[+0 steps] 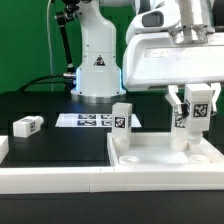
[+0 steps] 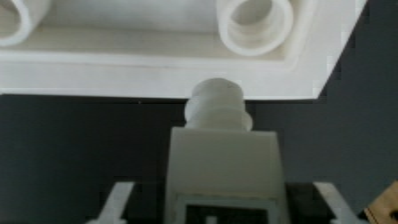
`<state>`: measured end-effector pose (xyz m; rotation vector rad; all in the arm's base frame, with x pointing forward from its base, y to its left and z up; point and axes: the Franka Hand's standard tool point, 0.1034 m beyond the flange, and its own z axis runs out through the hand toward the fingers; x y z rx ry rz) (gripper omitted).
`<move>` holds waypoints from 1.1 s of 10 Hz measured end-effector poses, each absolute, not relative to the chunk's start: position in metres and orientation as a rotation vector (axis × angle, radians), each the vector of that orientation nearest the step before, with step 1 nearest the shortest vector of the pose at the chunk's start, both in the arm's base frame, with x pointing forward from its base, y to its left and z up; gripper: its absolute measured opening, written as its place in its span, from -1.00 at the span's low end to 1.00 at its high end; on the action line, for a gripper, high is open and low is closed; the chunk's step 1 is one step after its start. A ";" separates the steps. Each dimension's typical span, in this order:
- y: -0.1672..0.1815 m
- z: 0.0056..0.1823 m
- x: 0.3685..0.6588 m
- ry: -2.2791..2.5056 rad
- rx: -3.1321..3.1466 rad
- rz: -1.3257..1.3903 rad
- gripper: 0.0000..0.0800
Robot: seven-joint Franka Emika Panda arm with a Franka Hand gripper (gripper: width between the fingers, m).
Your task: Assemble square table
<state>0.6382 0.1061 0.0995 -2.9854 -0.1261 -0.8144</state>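
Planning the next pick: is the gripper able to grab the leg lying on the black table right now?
Probably not yet: the gripper grips a second leg; the lying leg itself sits uncovered.

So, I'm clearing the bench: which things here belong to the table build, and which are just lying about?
Job: tabletop slab, held leg, upright leg, loose leg, gripper.
Lying about: marker board, border rail.

Light was bright and even; both views low-res, soft. Wrist view: leg [image 2: 222,155] blurred up close, slab [image 2: 160,68] washed out.
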 end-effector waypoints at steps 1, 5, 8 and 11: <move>0.112 0.099 0.639 -0.136 -2.982 -0.811 -0.27; 0.109 0.095 0.639 -0.149 -2.989 -0.808 -0.27; 0.112 0.091 0.634 -0.156 -2.991 -0.795 -0.27; 0.117 0.084 0.625 -0.173 -2.996 -0.779 -0.27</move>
